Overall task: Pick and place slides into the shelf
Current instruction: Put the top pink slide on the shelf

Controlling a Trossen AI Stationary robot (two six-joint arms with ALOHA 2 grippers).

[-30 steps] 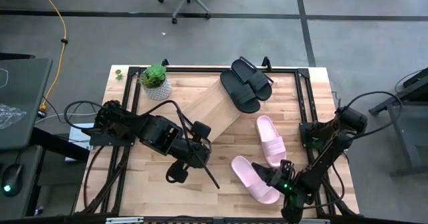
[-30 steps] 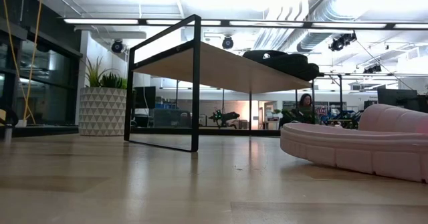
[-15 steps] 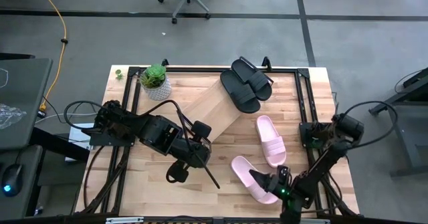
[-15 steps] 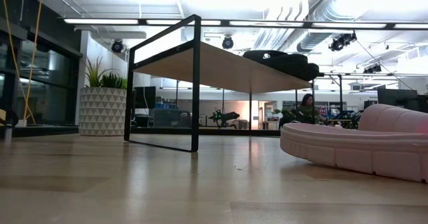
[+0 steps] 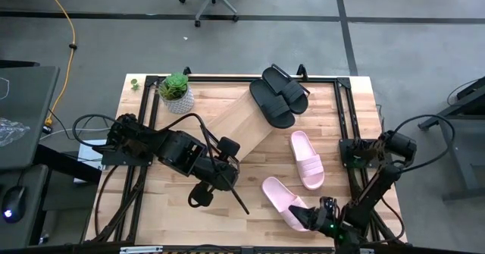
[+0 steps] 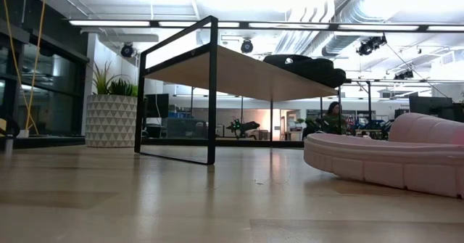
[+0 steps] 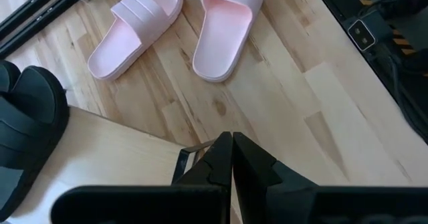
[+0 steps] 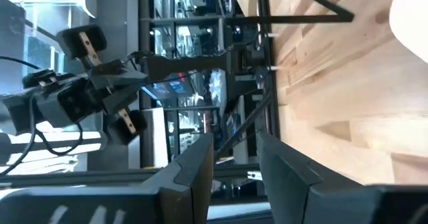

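The shelf (image 5: 241,123) is a slanted light-wood board on a black frame, also in the low view (image 6: 217,67). The black slides (image 5: 280,95) lie side by side on its far end (image 6: 304,65). Both pink slides lie soles down on the table, one (image 5: 307,159) right of the shelf, the other (image 5: 286,202) nearer the near edge. My right gripper (image 5: 317,211) is open, well above that nearer slide's near end; its wrist view shows only a pale edge (image 8: 411,10) of it. My left gripper (image 7: 232,158) is shut, above the shelf's near end (image 5: 229,157).
A potted plant (image 5: 176,91) stands at the table's far left corner. Black frame rails (image 5: 345,117) run along the table's sides. Bare wood lies between the shelf and the near edge. A person (image 6: 333,112) sits in the room beyond.
My right gripper has moved toward the table's near edge, along the nearer pink slide to its near end. The slides and the shelf have stayed where they were.
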